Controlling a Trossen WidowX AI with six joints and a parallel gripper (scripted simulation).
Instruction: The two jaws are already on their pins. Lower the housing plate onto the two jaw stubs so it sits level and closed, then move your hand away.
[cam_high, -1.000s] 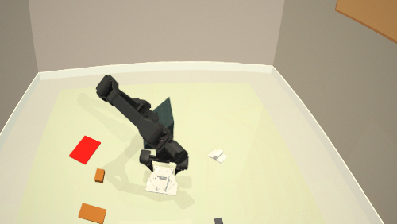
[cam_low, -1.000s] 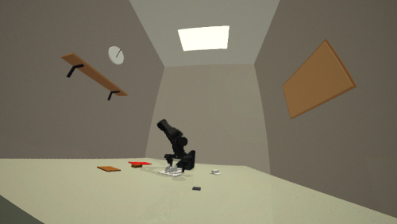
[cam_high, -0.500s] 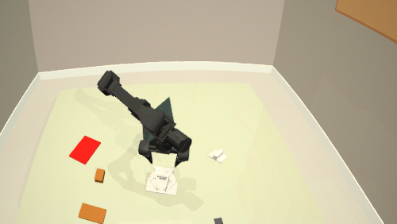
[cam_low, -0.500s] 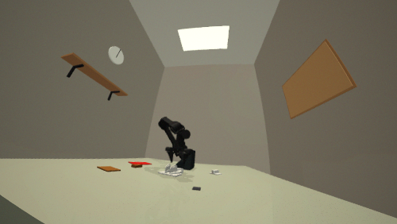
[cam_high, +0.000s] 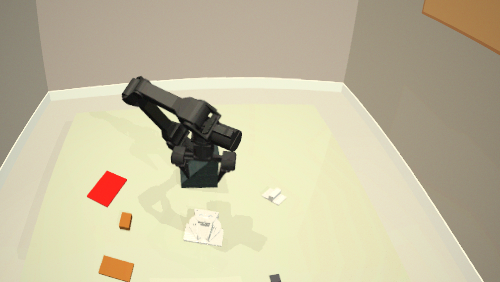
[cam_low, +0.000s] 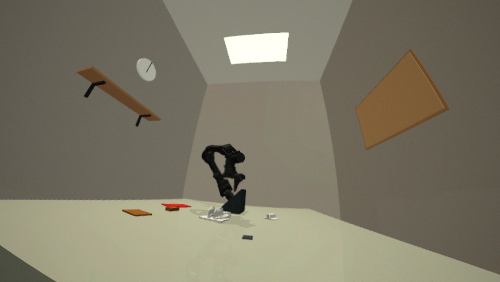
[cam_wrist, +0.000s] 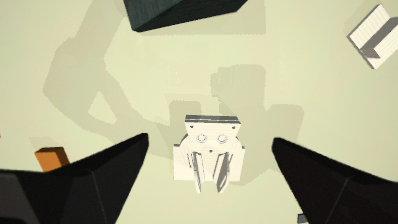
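The white housing plate (cam_wrist: 212, 128) (cam_high: 206, 215) lies over the rear of the white gripper assembly. Two round stub ends show in its holes in the wrist view, and its back edge runs parallel to the layer under it, so it looks level. Two upright white jaws (cam_wrist: 198, 170) (cam_wrist: 223, 170) stick out toward the front on the white base (cam_wrist: 179, 169) (cam_high: 189, 240). The assembly also shows in the exterior view (cam_low: 216, 215), too small for detail. My gripper (cam_wrist: 211, 141) (cam_high: 204, 180) is wide open and empty. It hangs above and behind the assembly, touching nothing.
A white stepped holder (cam_high: 274, 195) (cam_low: 271, 217) (cam_wrist: 372, 37) lies to the right. To the left are a red sheet (cam_high: 107, 188), an orange block (cam_high: 125, 221) (cam_wrist: 51, 157) and an orange plate (cam_high: 116, 268). A small dark block (cam_high: 275, 278) (cam_low: 247, 237) lies front right.
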